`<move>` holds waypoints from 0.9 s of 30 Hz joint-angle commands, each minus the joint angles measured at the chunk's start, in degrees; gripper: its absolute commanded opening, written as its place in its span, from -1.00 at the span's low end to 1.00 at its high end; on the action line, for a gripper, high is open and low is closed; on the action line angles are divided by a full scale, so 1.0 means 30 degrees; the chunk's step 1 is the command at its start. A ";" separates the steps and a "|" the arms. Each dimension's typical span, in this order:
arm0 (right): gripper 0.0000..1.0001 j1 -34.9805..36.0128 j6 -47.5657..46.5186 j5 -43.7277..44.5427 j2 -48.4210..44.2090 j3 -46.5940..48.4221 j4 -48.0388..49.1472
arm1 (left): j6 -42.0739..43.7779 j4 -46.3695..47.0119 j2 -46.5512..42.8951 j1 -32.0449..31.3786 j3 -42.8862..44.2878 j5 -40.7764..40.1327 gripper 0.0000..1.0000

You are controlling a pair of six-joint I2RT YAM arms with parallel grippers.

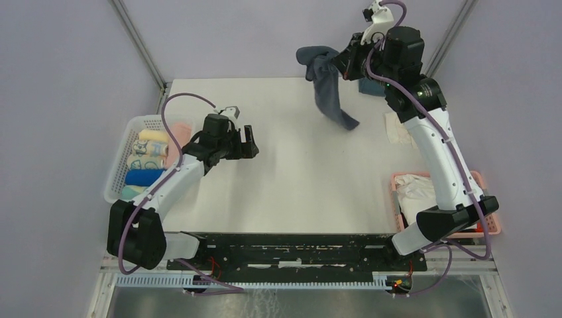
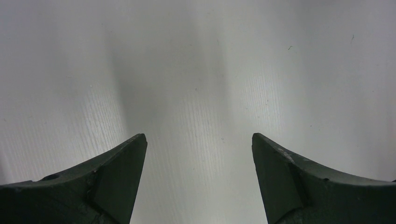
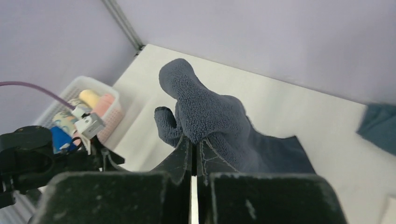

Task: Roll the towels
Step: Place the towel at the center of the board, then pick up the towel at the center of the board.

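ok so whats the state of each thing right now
slate blue towel: unrolled, hanging in the air, one end pinched
right gripper: shut on the slate blue towel
left gripper: open, empty, above the table
white basket: holds rolled towels
pink basket: holds a crumpled white towel
teal towel: lying unrolled on the table

White-shelled arms (image 1: 434,149), black joints (image 1: 405,45) and shoulders (image 1: 139,237), thin purple cables (image 1: 173,105) (one per arm).
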 commanded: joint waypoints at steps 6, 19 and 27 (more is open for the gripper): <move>-0.62 0.0214 0.2325 -0.1540 -0.1455 -0.6900 0.4397 | 0.0235 0.0730 -0.0570 -0.0204 -0.0028 -0.0543 0.78; -0.10 0.0145 0.1659 0.7572 -0.1462 -1.3274 -0.1230 | -0.0327 0.0363 0.1722 -0.0808 0.0658 -0.0303 0.77; -0.01 0.1963 0.0558 0.1377 -0.0022 -1.3409 0.2004 | -0.1305 -0.0084 0.5930 -0.1067 0.3878 -0.0272 0.68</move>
